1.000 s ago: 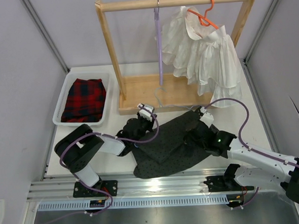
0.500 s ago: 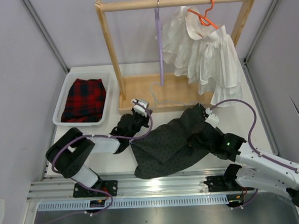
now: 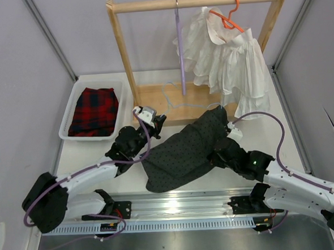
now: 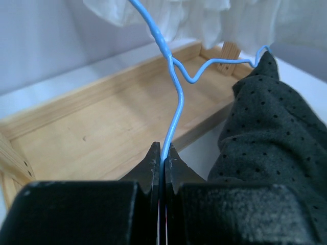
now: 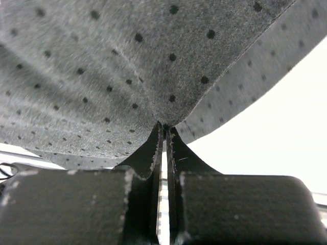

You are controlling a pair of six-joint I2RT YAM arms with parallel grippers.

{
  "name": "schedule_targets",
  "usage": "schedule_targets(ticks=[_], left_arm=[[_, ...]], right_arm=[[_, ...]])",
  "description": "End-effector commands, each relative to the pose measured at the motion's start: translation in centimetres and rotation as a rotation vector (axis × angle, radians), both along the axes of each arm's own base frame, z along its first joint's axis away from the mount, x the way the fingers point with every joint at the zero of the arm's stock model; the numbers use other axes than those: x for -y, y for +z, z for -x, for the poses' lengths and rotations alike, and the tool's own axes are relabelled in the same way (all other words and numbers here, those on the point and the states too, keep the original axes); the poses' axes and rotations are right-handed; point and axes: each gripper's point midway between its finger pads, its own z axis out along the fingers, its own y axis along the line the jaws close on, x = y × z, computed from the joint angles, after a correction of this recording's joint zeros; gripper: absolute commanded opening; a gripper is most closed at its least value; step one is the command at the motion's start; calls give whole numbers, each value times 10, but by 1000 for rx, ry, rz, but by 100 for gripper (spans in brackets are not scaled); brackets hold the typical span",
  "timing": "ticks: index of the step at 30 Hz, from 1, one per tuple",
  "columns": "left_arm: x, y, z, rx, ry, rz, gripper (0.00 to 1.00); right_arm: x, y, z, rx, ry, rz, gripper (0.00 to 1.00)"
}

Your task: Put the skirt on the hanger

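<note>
From above I see the skirt (image 3: 185,152) draped mid-frame over the worktop (image 3: 78,153), and my wrist views show the left claw (image 4: 162,150) pinched tight on the hanger (image 4: 161,42) wire and the right claw (image 5: 164,127) clamping a skirt fold.

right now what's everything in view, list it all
skirt: 1, charcoal with dark dots, middle of the table
hanger: 1, pale blue wire, over the rack base
rack: 1, pale wood, at the back
lilac hanger: 1, lilac, on the rack
orange hanger: 1, orange, on the rack
ruffled garment: 1, white, on the orange hanger
tray: 1, white, back left
plaid garment: 1, red-black, in the tray
left gripper: 1, black, shut on the hanger
right gripper: 1, black, shut on the skirt
</note>
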Motion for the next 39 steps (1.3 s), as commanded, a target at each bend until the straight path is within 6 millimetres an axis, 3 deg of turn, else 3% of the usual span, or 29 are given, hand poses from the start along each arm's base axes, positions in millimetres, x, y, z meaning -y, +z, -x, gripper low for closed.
schedule_targets(ticks=[1,7,12,15,19,22,26,32,33,35,36,39], left_arm=[[-8,68,15,127,-7,78,0],[0,106,46,179,-76,74,0],[-12,133,64,210,-67,91,0],[-24,154,68,233,-35,110,0],[-31,164,71,271,-1,131,0],[-37,167,65,275,49,134,0],[-38,184,63,300,66,141,0],[-46,204,66,318,82,121,0],[-49,219,70,328,80,135,0],[-49,214,72,298,64,101,0],[-52,224,75,302,64,116,0],[-58,226,82,290,49,108,0]], right_arm=[[-7,4,0,20,51,5,0],[-19,14,-2,44,114,6,0],[-34,25,-3,82,164,-43,0],[-46,38,-2,120,214,-83,0],[-59,61,-1,161,255,-113,0],[-68,70,3,175,277,-109,0],[-79,74,9,180,300,-117,0],[-66,48,9,138,257,-33,0],[-62,45,6,136,244,-27,0],[-56,41,4,126,232,-30,0],[-52,35,4,116,230,-22,1],[-50,42,-1,138,231,-53,6]])
